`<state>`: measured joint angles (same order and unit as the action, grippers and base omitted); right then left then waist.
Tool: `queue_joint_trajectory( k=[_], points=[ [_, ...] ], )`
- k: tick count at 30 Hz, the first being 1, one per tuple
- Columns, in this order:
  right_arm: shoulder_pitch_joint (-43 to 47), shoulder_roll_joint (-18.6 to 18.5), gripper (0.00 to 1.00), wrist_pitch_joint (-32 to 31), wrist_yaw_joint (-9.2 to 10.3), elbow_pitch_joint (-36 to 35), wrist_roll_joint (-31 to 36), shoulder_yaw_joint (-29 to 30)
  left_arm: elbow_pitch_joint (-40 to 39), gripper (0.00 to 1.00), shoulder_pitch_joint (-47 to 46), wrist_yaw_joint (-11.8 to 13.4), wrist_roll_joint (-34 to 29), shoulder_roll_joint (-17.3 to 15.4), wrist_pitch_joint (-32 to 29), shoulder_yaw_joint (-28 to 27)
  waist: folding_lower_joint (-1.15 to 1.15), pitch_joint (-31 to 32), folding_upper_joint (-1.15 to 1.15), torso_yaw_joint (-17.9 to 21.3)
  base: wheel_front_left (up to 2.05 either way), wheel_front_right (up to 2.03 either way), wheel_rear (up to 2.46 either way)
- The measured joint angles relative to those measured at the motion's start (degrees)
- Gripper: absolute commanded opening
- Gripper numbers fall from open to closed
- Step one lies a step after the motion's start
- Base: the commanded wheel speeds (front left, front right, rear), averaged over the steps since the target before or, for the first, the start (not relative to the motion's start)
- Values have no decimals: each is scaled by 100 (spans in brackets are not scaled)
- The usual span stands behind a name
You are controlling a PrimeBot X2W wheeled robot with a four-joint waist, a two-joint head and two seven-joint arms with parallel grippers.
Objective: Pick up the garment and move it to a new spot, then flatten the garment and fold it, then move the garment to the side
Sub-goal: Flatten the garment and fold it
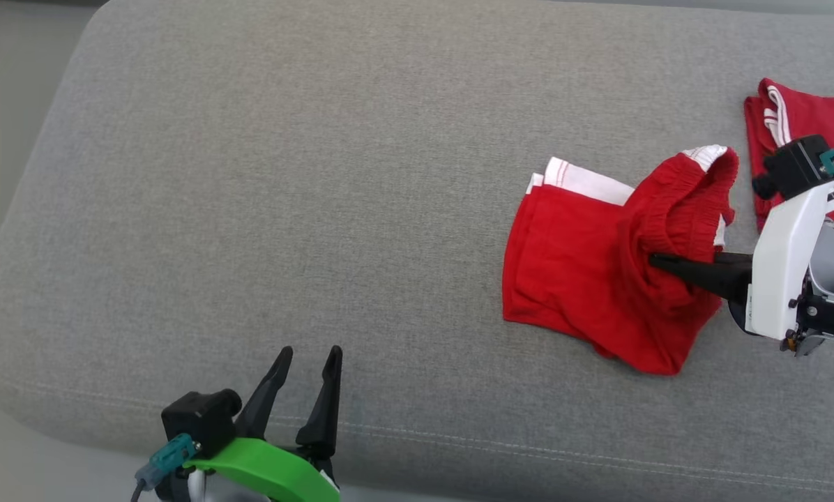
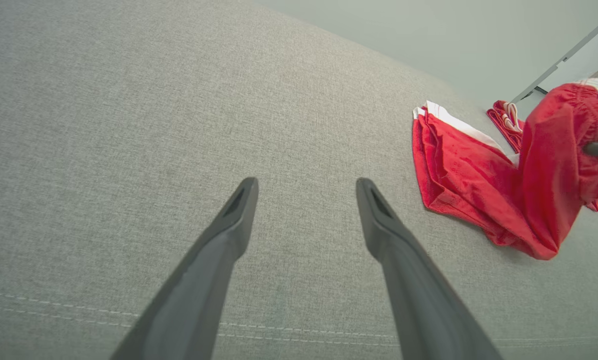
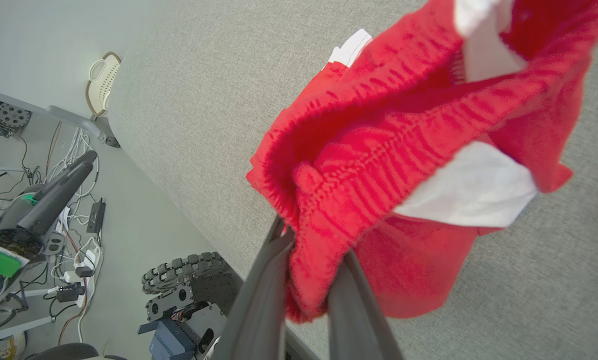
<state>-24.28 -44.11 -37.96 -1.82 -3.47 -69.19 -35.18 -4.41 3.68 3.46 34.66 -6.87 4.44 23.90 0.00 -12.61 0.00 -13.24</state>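
1. left gripper (image 1: 311, 352) hovers at the near edge of the grey cushion (image 1: 284, 174), its two fingers spread wide with nothing between them. it seems to wait out of the way until folding calls for a second hand.
2. right gripper (image 1: 661, 261) reaches in from the cushion's right end, jaws closed on the elastic waistband (image 1: 675, 202) of the red garment (image 1: 577, 279). the right wrist view shows the gathered band pinched between both fingers.
3. the garment, red shorts with white trim, is on the right part of the cushion. its waistband end is lifted off the cushion surface, while the leg end lies on it, partly doubled over itself.
4. taking the thick band looks sensible, since a firm bunch should slip less than thin cloth.
5. by this, the folding step is in hand, and not yet done.
6. a second red garment (image 1: 807, 115) lies at the cushion's far right end, just beyond the held one. it is probably not part of this grip.
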Motion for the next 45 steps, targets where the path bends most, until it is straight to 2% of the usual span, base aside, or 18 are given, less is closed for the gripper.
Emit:
queue_joint_trajectory(
  k=[4, 5, 6, 7, 8, 9, 10, 16, 22, 28, 32, 39, 45],
  points=[
    [-23, -34, 0, -271, 242, -109, -10, -40, 109, 100, -114, -85, 48, 131, 63, 80, 0, -39, 0, -304, 0, 0, 0],
    [-30, -38, 10, -302, 312, -125, -10, -36, 152, 100, -142, -97, 52, 142, 68, 77, 0, -52, 0, -380, 0, 0, 0],
    [-46, -45, 33, -355, 369, -155, -10, -40, 192, 100, -157, -99, 71, 152, 92, 73, 0, -66, 0, -457, 0, 0, 0],
    [-65, -54, 43, -409, 416, -193, -7, -47, 226, 100, -164, -101, 100, 165, 118, 69, 0, -81, 0, -531, 0, 0, 0],
    [-102, -53, 94, -422, 470, -229, 12, -49, 255, 100, -168, -103, 116, 178, 119, 68, 0, -97, 0, -602, 0, 0, 0],
    [-143, -49, 100, -421, 539, -258, 22, -36, 287, 100, -174, -120, 129, 188, 126, 67, 0, -114, 0, -673, 0, 0, 0],
    [-191, -44, 100, -422, 594, -279, 37, -27, 326, 100, -182, -125, 132, 193, 168, 67, 0, -131, 0, -737, 0, 0, 0],
    [-405, 160, 100, -472, 595, -390, 225, -132, 531, 100, -249, -144, 148, 202, 300, 0, 0, -222, 0, -1003, 0, 0, 0],
    [-584, 622, 100, -279, 591, -527, 242, -149, 664, 100, -260, -142, 148, 203, 427, -155, 0, -158, 0, -934, 0, 0, 0],
    [-672, 969, 100, 567, 589, -753, 486, 223, 721, 100, -258, -110, 147, 121, 491, -315, 0, -32, 0, -645, 0, 0, 0],
    [-567, 943, 100, 1235, 597, -839, 935, 468, 682, 100, -254, -92, 145, -3, 517, -349, 0, 44, 0, -381, 0, 0, 0],
    [437, 861, 100, 2216, 783, -827, 1391, 695, 530, 100, -251, -87, 66, -176, 458, -343, 0, 149, 0, 147, 0, 0, 0],
    [1267, 1121, 100, 2872, 847, -694, 1388, 812, 391, 100, -246, -82, 33, -263, 357, -334, 0, 200, 0, 627, 0, 0, 0]
  ],
)
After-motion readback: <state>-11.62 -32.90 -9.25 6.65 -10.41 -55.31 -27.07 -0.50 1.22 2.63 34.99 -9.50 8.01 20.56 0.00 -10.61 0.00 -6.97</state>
